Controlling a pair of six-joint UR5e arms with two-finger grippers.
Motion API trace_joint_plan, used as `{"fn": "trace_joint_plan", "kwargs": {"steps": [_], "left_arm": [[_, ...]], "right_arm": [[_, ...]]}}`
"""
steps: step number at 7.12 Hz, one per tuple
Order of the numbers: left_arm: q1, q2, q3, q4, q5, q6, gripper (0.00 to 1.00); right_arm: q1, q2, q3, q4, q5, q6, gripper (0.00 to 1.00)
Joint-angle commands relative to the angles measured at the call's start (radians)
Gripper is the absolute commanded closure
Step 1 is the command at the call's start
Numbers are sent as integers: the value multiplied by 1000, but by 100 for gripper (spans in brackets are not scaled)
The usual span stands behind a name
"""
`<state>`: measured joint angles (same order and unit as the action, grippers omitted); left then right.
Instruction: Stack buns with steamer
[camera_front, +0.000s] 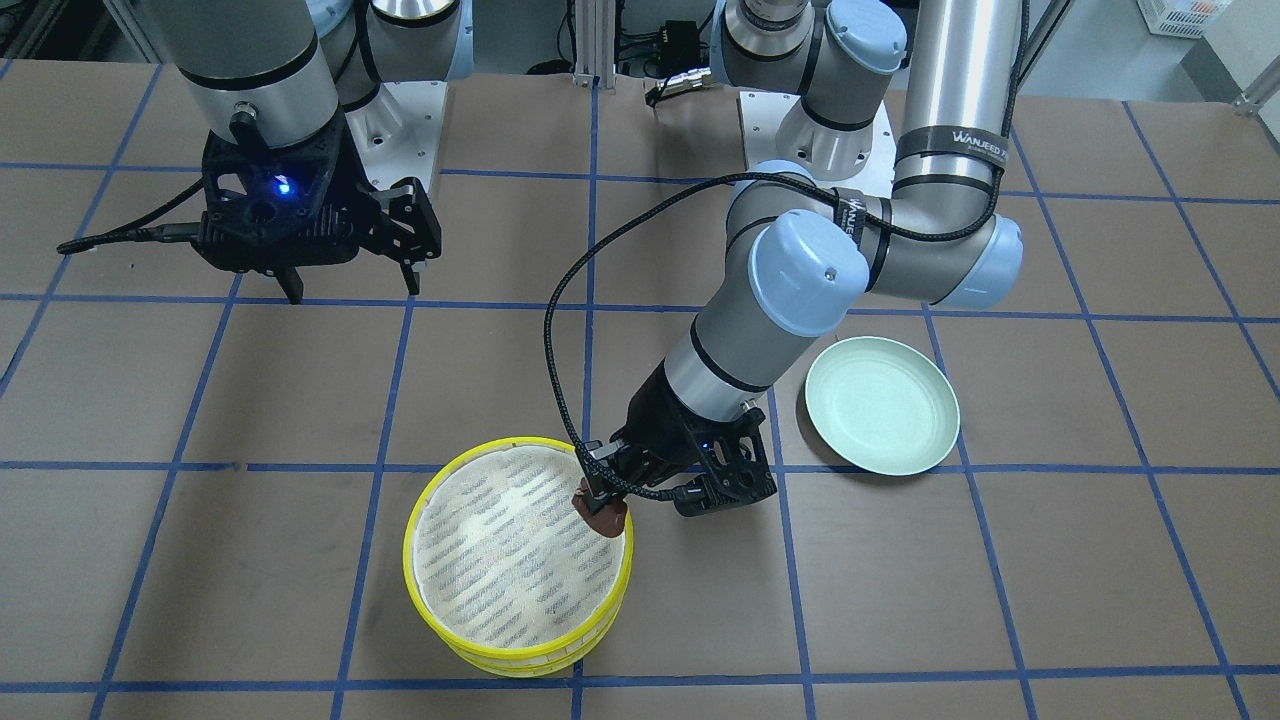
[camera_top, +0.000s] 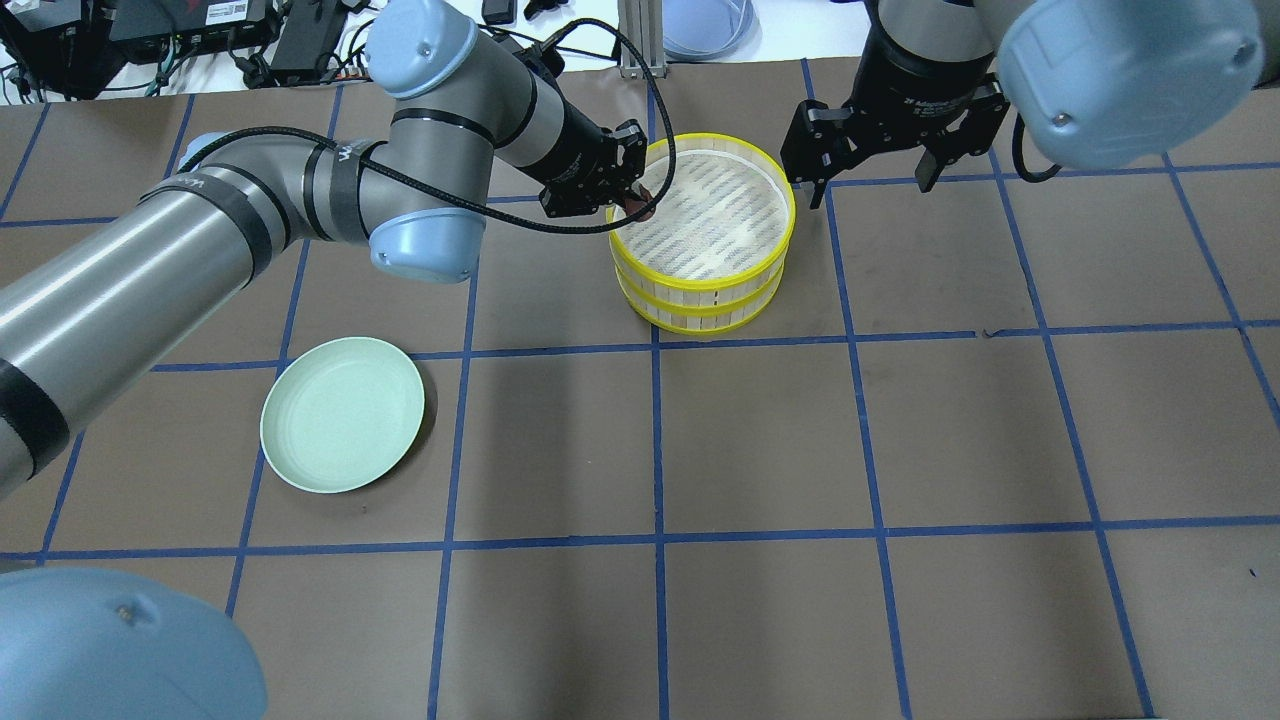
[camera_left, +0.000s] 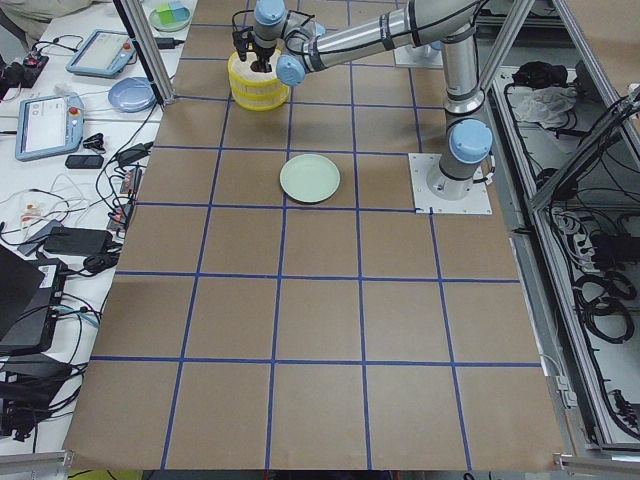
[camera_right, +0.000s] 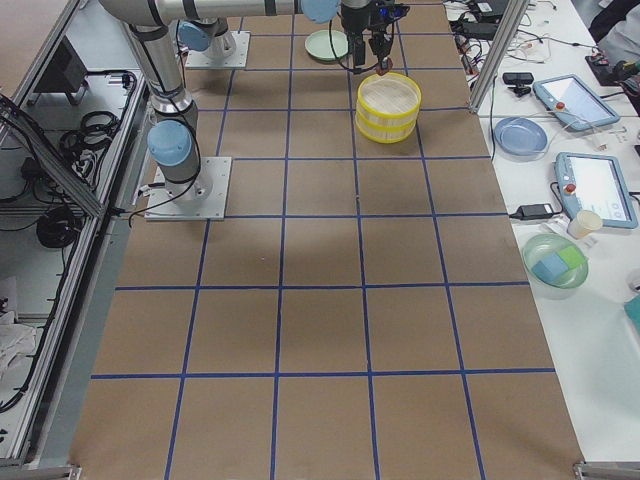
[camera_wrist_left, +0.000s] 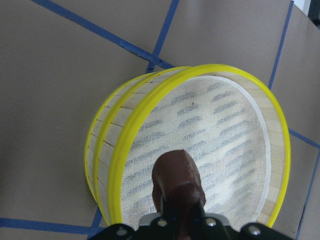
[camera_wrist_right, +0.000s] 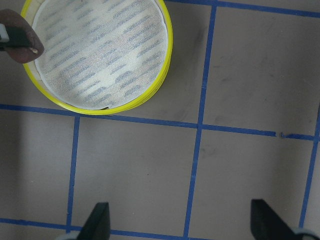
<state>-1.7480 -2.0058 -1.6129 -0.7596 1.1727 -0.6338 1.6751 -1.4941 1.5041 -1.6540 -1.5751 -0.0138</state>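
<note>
The two steamer tiers are stacked, the top tier (camera_top: 705, 215) on the lower tier (camera_top: 700, 310), both with yellow rims. The top tier's white slatted floor (camera_front: 515, 560) is bare. My left gripper (camera_top: 635, 200) is shut on the dark reddish-brown bun (camera_front: 602, 515) and holds it just above the top tier's rim, at the side nearest that arm. The bun (camera_wrist_left: 176, 177) hangs over the edge of the floor in the left wrist view. The cream-white bun is hidden or out of view. My right gripper (camera_top: 872, 185) is open and empty, in the air beside the stack.
A pale green plate (camera_top: 342, 414) lies empty on the brown table under my left arm, also seen in the front-facing view (camera_front: 882, 404). Blue tape lines grid the table. Tablets and bowls lie on a side bench beyond the table's far edge.
</note>
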Motion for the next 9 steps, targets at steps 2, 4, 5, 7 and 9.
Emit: {"fn": "trace_joint_plan", "kwargs": {"steps": [2,4,5,7,9], "left_arm": [[-1,-22,-1,9,2,-4,12],[-1,-24,-1,11,-1,-9,0],[-5,-21,1,13,-1,-12,0],[-15,-18,10,14,5,-34,0],[4,34,21,-68,85,181,0]], "right_arm": [[0,0,5,7,-2,-3,0],[0,0,5,2,0,3,0],[0,0,5,2,-2,-2,0],[0,0,5,-7,-5,-2,0],[0,0,5,-9,-5,-2,0]]}}
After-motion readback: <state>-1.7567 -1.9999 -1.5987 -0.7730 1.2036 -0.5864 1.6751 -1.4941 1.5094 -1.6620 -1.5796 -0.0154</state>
